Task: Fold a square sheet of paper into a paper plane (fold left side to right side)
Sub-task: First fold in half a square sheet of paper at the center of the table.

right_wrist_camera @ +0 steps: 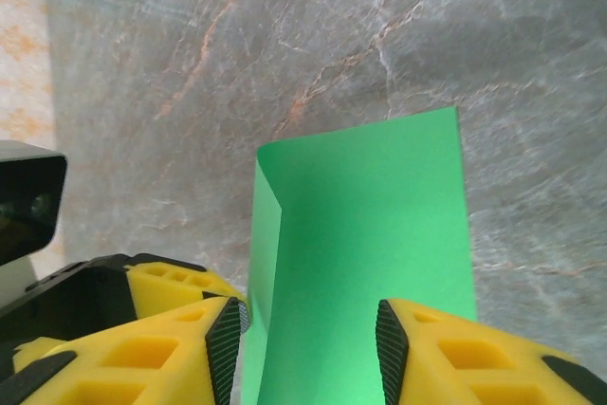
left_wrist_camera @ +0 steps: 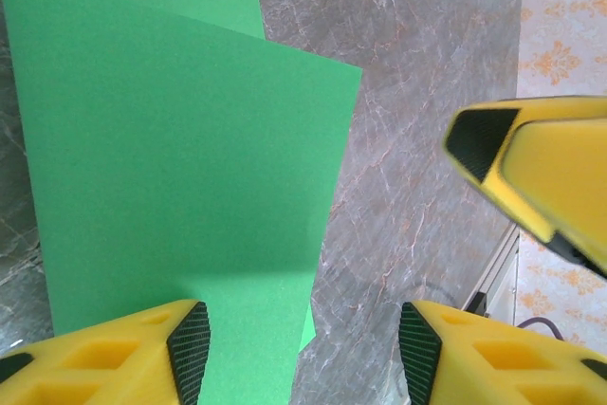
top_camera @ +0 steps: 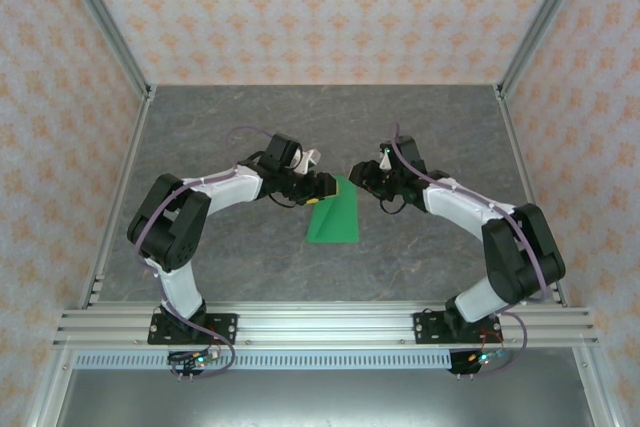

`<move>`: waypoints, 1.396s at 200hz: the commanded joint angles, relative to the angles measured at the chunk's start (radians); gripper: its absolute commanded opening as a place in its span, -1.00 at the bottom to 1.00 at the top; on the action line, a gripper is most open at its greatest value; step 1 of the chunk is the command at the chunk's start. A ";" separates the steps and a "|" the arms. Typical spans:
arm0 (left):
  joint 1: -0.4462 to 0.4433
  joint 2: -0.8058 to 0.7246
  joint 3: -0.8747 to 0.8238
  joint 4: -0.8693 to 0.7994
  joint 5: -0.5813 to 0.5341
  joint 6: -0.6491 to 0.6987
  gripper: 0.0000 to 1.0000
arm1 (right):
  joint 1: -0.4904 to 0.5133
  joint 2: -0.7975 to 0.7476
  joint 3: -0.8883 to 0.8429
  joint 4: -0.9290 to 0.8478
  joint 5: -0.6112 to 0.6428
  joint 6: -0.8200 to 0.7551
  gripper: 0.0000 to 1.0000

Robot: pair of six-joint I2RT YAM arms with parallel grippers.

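The square sheet of paper point(top_camera: 336, 219) lies folded over on the grey table, its top layer skewed and slightly raised off the lower one point(left_wrist_camera: 180, 177). The paper plane is not yet made. My left gripper point(top_camera: 322, 185) hovers at the sheet's far left corner, open; the paper's edge runs beneath the gap between its fingers point(left_wrist_camera: 303, 348). My right gripper point(top_camera: 362, 175) is at the far right corner, open, with the green paper point(right_wrist_camera: 370, 234) below and between its fingers point(right_wrist_camera: 308, 343). The two grippers nearly meet above the sheet's far edge.
The marbled grey table point(top_camera: 220, 137) is walled by patterned panels on three sides, with metal posts at the back corners. An aluminium rail point(top_camera: 320, 322) carrying both arm bases runs along the near edge.
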State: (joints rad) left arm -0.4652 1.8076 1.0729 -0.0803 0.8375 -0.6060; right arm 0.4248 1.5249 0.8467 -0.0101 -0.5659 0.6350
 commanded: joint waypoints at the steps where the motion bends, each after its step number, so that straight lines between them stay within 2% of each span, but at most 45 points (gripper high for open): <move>1: -0.007 0.012 0.025 0.019 -0.005 -0.011 0.12 | 0.000 0.016 -0.057 0.190 -0.052 0.120 -0.11; 35: -0.007 0.014 0.026 0.014 -0.003 -0.009 0.02 | 0.005 0.062 -0.094 0.365 -0.118 0.191 -0.13; 86: -0.007 0.012 0.027 0.012 -0.004 -0.008 -0.11 | 0.015 0.096 -0.095 0.390 -0.115 0.198 -0.15; 125: -0.006 0.015 0.031 0.009 -0.001 -0.008 -0.14 | 0.028 0.139 -0.083 0.412 -0.123 0.216 -0.19; 147: -0.007 0.015 0.030 0.010 -0.002 -0.006 -0.14 | 0.034 0.155 -0.077 0.412 -0.127 0.218 -0.30; 163: -0.006 0.013 0.030 0.008 -0.002 -0.008 -0.14 | 0.035 0.158 -0.076 0.411 -0.127 0.214 -0.52; 203: -0.007 -0.023 0.025 -0.031 -0.029 0.020 -0.03 | 0.034 0.164 -0.027 0.299 -0.101 0.135 -0.87; 236: -0.005 -0.086 -0.005 -0.094 -0.098 0.051 0.11 | 0.031 0.175 0.041 0.132 -0.036 0.018 -0.89; 279: -0.006 -0.092 -0.027 -0.131 -0.155 0.054 0.13 | 0.025 0.210 0.092 0.025 0.021 -0.066 -0.88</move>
State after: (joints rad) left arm -0.4652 1.7370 1.0668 -0.1585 0.7406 -0.5747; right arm 0.4557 1.7016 0.9073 0.1177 -0.6052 0.6537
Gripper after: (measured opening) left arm 0.564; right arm 0.062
